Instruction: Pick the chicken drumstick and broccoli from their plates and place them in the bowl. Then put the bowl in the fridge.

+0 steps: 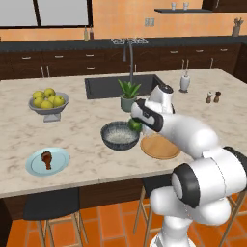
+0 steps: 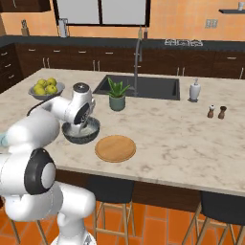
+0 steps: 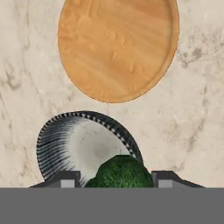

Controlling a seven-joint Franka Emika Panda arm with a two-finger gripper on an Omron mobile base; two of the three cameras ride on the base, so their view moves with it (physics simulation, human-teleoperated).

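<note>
Carrying the broccoli [image 3: 124, 172], the hand [image 3: 118, 177] hangs above the near rim of the bowl [image 3: 83, 144]; in the hand view you see the floret seated between the two finger tips [image 3: 65, 179], which stand partly apart and are closed on its sides. Note that this width appears to be set by the floret itself, so treat it as a grip, not as a release.

Observe the wooden plate [image 2: 115, 148]: it lies bare on the desk [image 2: 182, 139], just beside the bowl, which fits the broccoli having come from it. In the left base view the floret [image 1: 134, 125] shows as a green patch at the bowl's far right edge, under the wrist.

Check the position before you let go. The floret seems to sit over the rim more than over the speckled centre, so a drop from here could glance off the ribbed wall; you may want to carry it further inward first.

Locate the chicken drumstick [image 1: 47, 158] on the blue plate [image 1: 60, 163], well apart to the left of the bowl. It is untouched, so that pick and the fridge step are both outstanding.
</note>
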